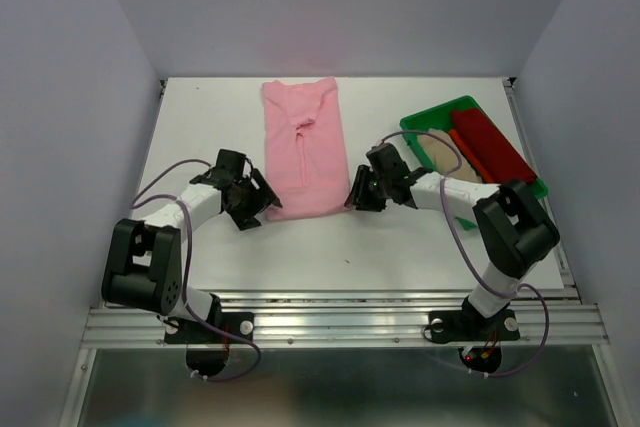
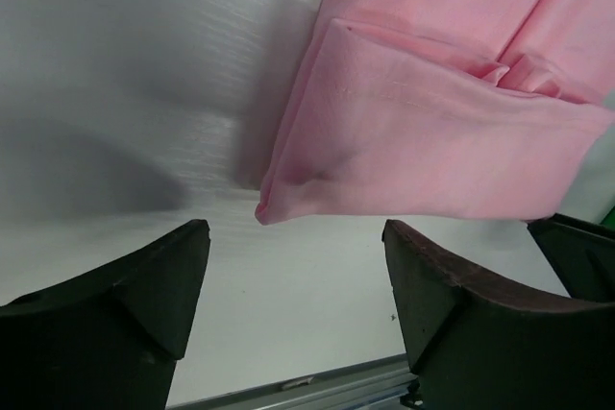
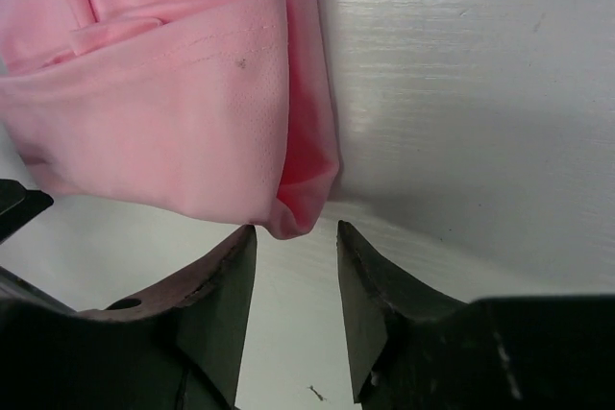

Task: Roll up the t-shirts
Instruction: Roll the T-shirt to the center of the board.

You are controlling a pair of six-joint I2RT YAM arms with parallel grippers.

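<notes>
Four t-shirts are counted. One pink t-shirt [image 1: 303, 147] is laid folded into a long strip on the middle of the white tabletop [image 1: 400, 247]. One dark red t-shirt [image 1: 490, 147], one orange t-shirt and one beige t-shirt [image 1: 440, 152] are kept in the single green tray [image 1: 440, 112] at the right. Two grippers are set at the pink one's near edge, one at each corner. The left gripper [image 2: 296, 276] is spread wide with nothing between its fingers. The right gripper [image 3: 296, 266] is parted narrowly, with the cloth corner just ahead of the gap.
</notes>
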